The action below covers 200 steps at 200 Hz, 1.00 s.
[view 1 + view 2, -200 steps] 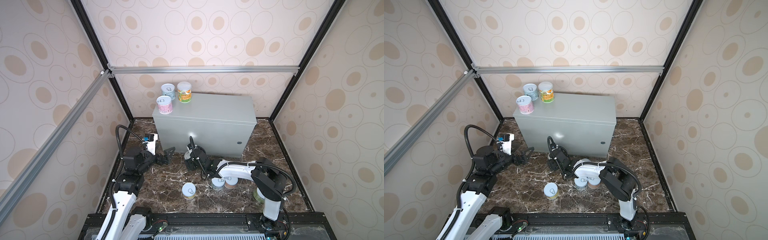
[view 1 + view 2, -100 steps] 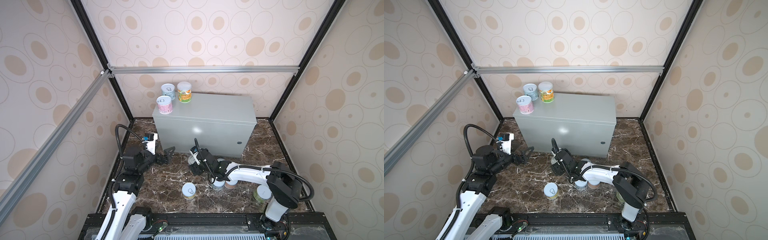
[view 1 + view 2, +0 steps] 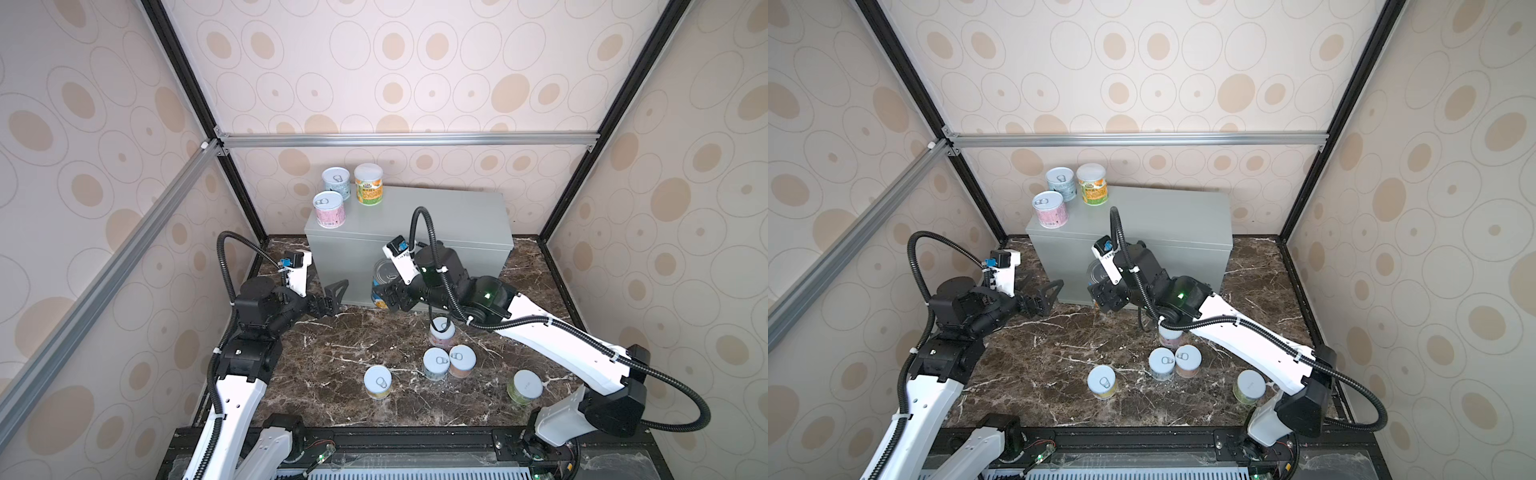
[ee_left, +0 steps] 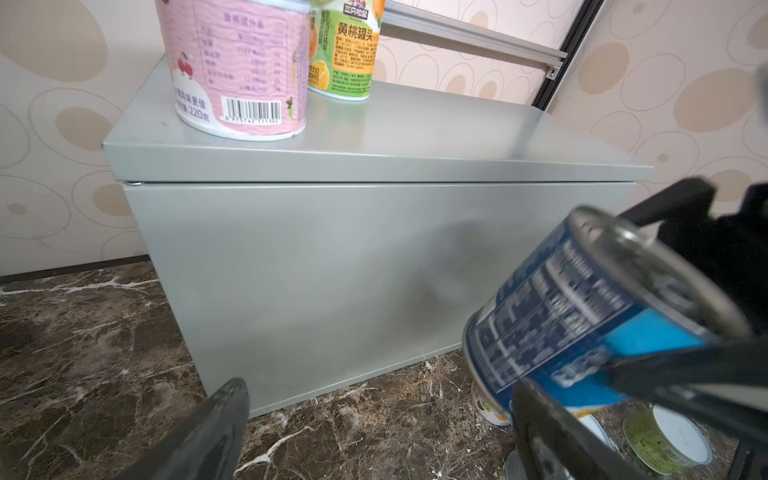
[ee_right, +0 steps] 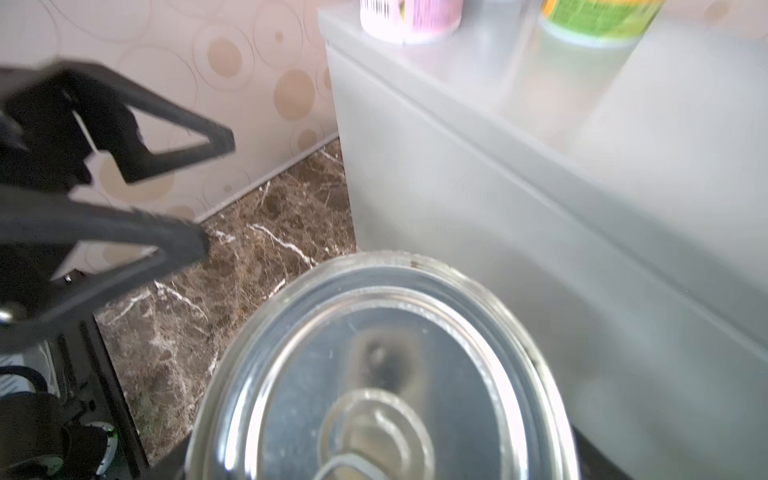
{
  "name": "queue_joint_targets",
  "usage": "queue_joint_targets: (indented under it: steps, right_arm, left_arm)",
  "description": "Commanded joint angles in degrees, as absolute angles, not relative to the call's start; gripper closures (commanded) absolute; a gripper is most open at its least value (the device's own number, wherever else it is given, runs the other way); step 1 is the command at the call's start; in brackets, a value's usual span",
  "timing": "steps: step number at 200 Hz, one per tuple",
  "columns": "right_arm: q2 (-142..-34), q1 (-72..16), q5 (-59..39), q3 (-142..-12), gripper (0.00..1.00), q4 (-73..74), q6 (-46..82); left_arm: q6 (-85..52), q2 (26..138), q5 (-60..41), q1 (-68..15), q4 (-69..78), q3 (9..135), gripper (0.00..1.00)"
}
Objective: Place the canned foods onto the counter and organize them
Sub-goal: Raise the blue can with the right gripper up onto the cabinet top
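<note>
I see the right tool (image 3: 390, 297) clenched on the tall blue soup can (image 3: 383, 275). It holds the can tilted and off the ground, just in front of the worktop (image 3: 436, 216), near the left half of its front face. The left tool (image 3: 331, 299) hangs released, with jaws spread wide, beside the left front corner of the worktop and apart from the can.

The can looks like stiff steel. I judge it rather heavy if it is full, and its label is smooth enough to slip. The safest hold is across the middle of its round side, not on the rim.

Three short cans (image 3: 329, 210) stand at the left end of the worktop. Five more short cans (image 3: 436, 363) stand on the marble floor (image 3: 332, 365), in front of the worktop.

The top of the worktop is flat painted metal, so a can could slide on it. The marble floor is hard and polished. Patterned walls (image 3: 415, 62) and black frame bars (image 3: 598, 137) close tightly around the worktop, which leaves little room behind it.
</note>
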State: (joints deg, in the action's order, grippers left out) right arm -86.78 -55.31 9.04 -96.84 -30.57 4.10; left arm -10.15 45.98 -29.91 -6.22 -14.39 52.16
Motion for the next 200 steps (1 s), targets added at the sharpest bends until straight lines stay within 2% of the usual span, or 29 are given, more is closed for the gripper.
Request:
queue_joint_targets:
  steps: [1,107,158,200]
  right_arm:
    - [-86.4,-55.0,11.5,-106.5,0.40,-31.6,-0.5]
    - [-105.7,-50.4,17.2,-134.9,0.39,-32.5,-8.7]
    - [-109.8,-47.7,14.6,-139.5,0.38,-31.8,-4.8]
    - [-112.7,-45.5,11.0,-142.4,0.33,-32.5,-2.5]
  left_arm:
    - [-8.0,45.8,-31.3,-6.5,-15.6,55.1,0.02]
    - [-7.5,44.9,-32.1,-6.5,-14.5,53.4,0.02]
    - [-7.3,43.8,-31.6,-6.5,-14.9,52.7,0.02]
    - [-7.5,43.2,-31.4,-6.6,-15.0,52.6,0.02]
